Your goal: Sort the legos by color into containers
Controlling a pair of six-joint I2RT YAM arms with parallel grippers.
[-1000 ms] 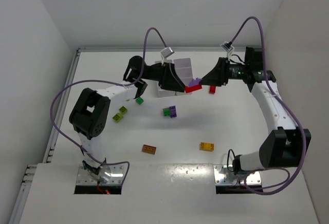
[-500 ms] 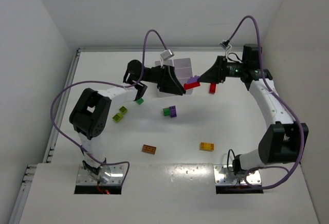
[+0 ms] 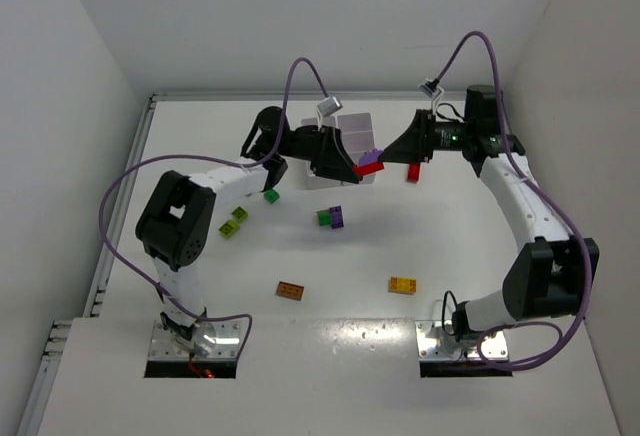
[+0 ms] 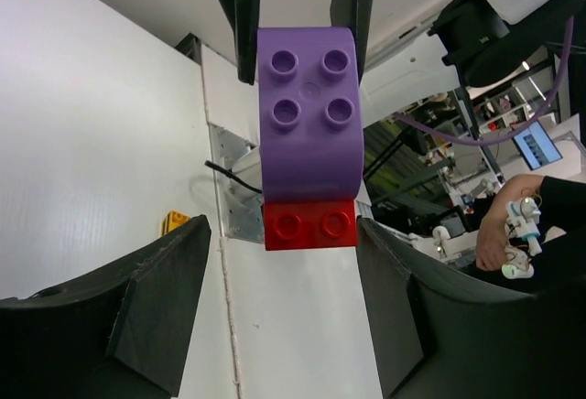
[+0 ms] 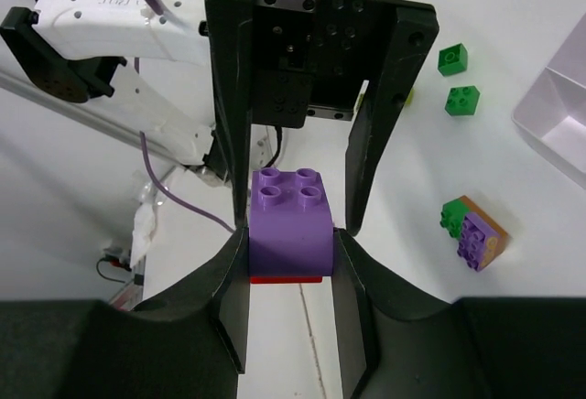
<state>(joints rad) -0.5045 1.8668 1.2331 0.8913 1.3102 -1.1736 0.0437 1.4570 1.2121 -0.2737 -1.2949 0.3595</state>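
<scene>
My left arm (image 3: 215, 181) stretched far forward and across, my right arm (image 3: 525, 201) arched in from the right, fingertips meeting head-on, left gripper (image 3: 350, 166) spread wide, right gripper (image 3: 390, 156) pinched on a purple brick (image 5: 291, 225)

the purple brick (image 4: 307, 111) is smooth, glossy plastic, with soft highlights on its 4 studs. the red brick (image 4: 309, 225) under the purple brick has the same shiny plastic skin. the right tool (image 5: 291, 234), either side of the purple brick, is matt black plastic; the left tool (image 4: 281, 230) facing the purple brick is equally dull and dark. below the purple brick the desk (image 3: 450, 246) is smooth white with a slight sheen. the tray (image 5: 554, 120) near the purple brick looks like smooth white plastic.
</scene>
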